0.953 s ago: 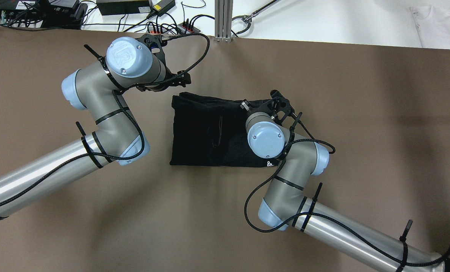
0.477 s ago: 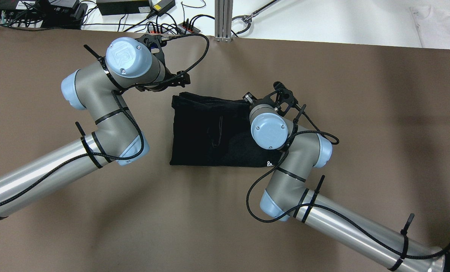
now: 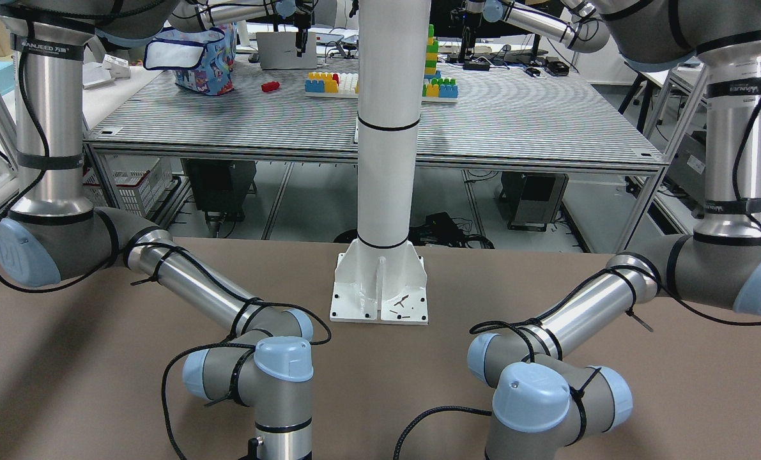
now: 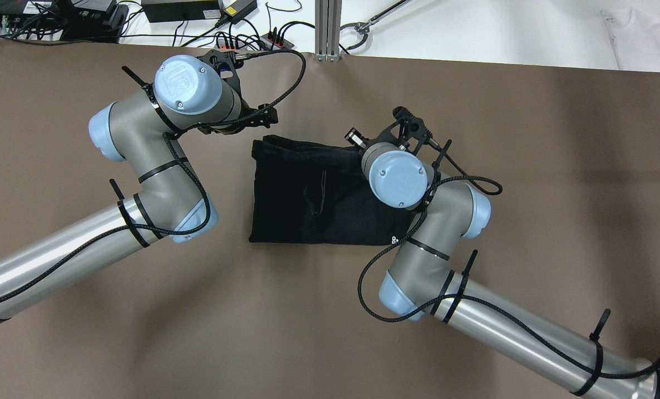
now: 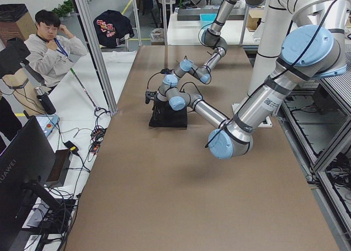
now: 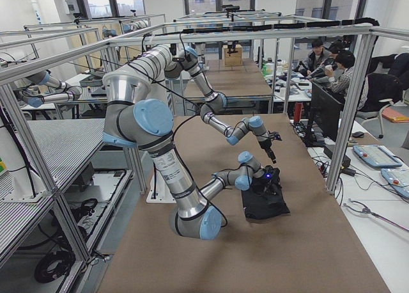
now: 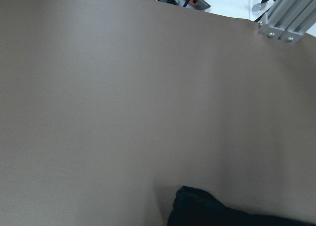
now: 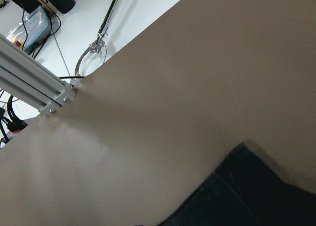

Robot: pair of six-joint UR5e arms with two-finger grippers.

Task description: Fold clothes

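Overhead: clothes [image 4: 307,199] lie flat; right arm [image 4: 399,177] covers their 3 o'clock edge.
Wrist views: one dark corner each.
Grip: left gripper [image 6: 273,153], right gripper [image 6: 267,179], cannot tell whether open or closed.

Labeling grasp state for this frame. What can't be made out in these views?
- Jaws of the right gripper: overhead, the right arm covers them; right wrist view shows no fingers; side views too small.
- Jaws of the left gripper: overhead, tucked under the left arm; left wrist view shows only table and a clothes corner.
- Right edge of the clothes: overhead, under the right arm.
- Front-facing: clothes and both grippers cut off below the bottom edge.
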